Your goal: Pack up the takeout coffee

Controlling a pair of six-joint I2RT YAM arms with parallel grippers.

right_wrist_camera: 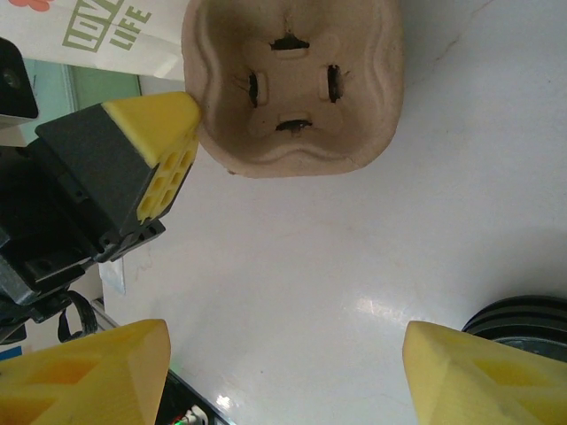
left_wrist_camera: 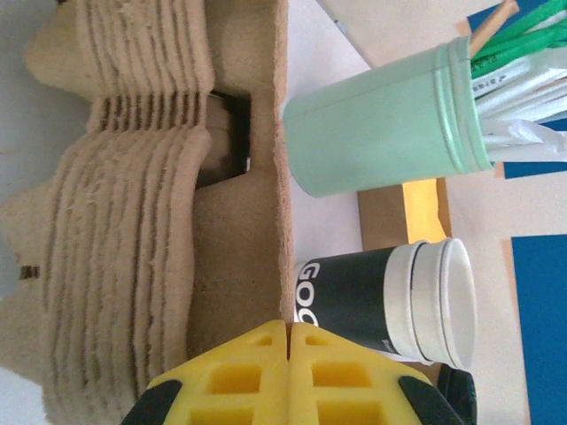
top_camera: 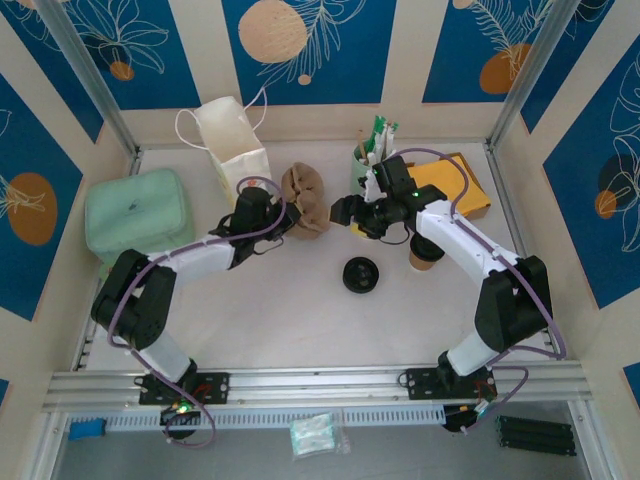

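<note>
Takeout coffee (left_wrist_camera: 399,301) stands upright on the table (top_camera: 290,310), no lid on, just beside the mint-green cup (left_wrist_camera: 381,124) of stirrers and right of the pulp carrier (right_wrist_camera: 292,88). In the top view the right arm hides most of it. Black lid (right_wrist_camera: 523,319) lies apart, nearer the arms. White bag (top_camera: 235,140) stands open behind the carrier.

Left tool (left_wrist_camera: 289,329) is pressed together on the carrier's thin rim, pinching it. Right tool (right_wrist_camera: 285,332) is spread wide, holds nothing, hovers over bare table between carrier and lid, facing the carrier's 1 visible well.

Step, as I judge: pull a carrier loose from the nested stack. Do it well:
- right tool moves in to the stack, clear of the left tool
- grip the pulp edge, light squeeze
- left tool keeps its pinch on the rim
- pull straight apart

Contents: can't tell.
</note>
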